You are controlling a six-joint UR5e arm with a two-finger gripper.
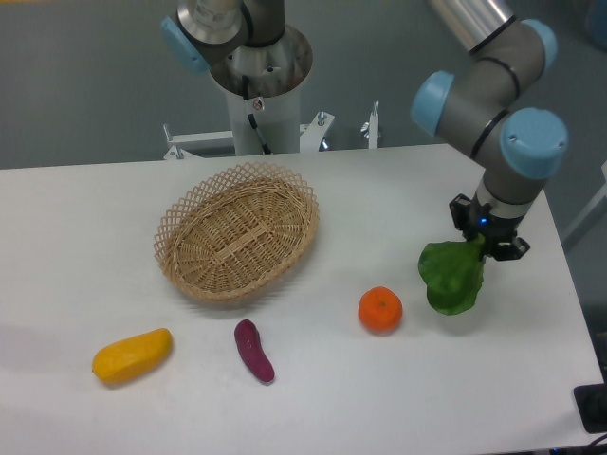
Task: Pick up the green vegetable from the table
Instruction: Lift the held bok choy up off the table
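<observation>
The green vegetable [452, 278] shows dark green rounded leaves at the right side of the white table [114, 417]. My gripper [484, 245] is directly over its upper end and appears shut on it; the fingertips and the stalk end are hidden behind the leaves. The leaves hang down toward the table and I cannot tell whether they touch it.
An orange [380, 310] lies just left of the vegetable. A purple eggplant-like piece [254, 351] and a yellow oblong fruit [132, 355] lie toward the front left. A wicker basket [237, 230] stands at centre. The table's right edge is close to the gripper.
</observation>
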